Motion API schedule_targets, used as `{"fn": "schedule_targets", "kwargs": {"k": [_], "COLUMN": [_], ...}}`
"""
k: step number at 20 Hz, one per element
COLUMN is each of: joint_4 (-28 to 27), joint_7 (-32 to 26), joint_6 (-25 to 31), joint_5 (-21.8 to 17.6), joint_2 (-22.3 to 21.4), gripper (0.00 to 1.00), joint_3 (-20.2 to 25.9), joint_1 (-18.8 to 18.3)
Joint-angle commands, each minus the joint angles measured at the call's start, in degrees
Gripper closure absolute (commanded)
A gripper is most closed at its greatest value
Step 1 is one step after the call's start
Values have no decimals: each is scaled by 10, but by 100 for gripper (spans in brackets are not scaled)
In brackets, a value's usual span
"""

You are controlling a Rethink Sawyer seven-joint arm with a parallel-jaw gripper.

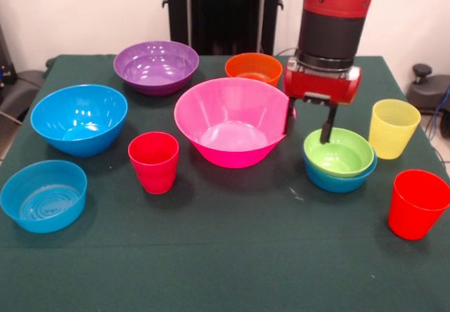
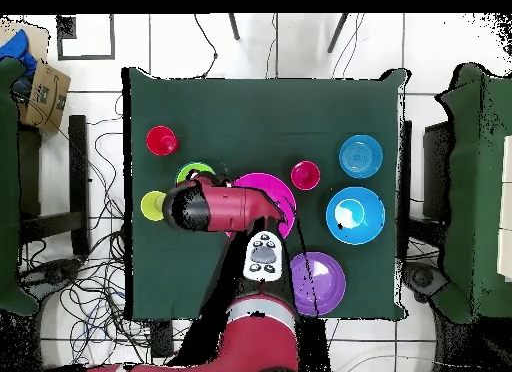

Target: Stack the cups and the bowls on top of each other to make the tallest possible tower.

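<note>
While fingers (image 1: 326,124) spread, gripper (image 1: 308,121) hangs between pink bowl (image 1: 232,131), green bowl (image 1: 338,151).

The widest bowl (image 1: 232,122) sat mid-table (image 1: 211,256). A cup (image 1: 154,161) stood at its eight o'clock, two nested bowls (image 1: 339,159) at four, a small bowl (image 1: 254,68) at twelve. Three bowls (image 1: 79,119) ranged from seven to eleven; two cups (image 1: 394,128) stood far at three and four.

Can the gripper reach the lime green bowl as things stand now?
Probably yes. The open gripper hangs just above the lime green bowl, which sits nested in a blue bowl, with nothing between them.
</note>
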Motion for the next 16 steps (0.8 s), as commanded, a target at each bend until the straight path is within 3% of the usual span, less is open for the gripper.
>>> {"fn": "schedule_targets", "kwargs": {"k": [1, 8, 16], "joint_4": [-60, -75, -46], "joint_7": [36, 58, 49], "joint_6": [-20, -47, -37], "joint_5": [-31, -19, -16], "joint_2": [85, 118, 95], "gripper": [0, 0, 0], "joint_3": [-10, -34, -6], "joint_1": [8, 34, 29]}}
